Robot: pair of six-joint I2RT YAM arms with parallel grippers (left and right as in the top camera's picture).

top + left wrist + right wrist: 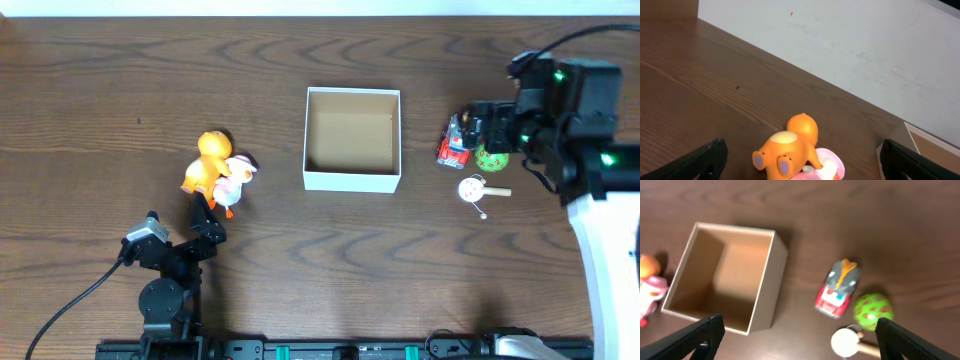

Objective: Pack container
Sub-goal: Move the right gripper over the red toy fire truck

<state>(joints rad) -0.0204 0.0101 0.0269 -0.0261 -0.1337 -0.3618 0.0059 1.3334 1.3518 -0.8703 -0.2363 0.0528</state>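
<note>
The container (352, 182) is a square box with white walls and a tan inside, empty, at mid-table; it also shows in the right wrist view (767, 287). An orange toy (207, 160) and a pink toy (238, 180) lie touching, left of it. A red toy car (455, 142), a green ball (491, 158) and a white round piece on a wooden stick (473, 189) lie right of it. My left gripper (807, 165) is open, just short of the orange toy (790, 150). My right gripper (800, 340) is open, above the car (837, 287) and ball (872, 310).
A white wall runs along the table's far edge in the left wrist view (840, 40). The container's corner (935, 142) shows at the right of that view. The right arm's white body (610, 260) stands over the table's right side.
</note>
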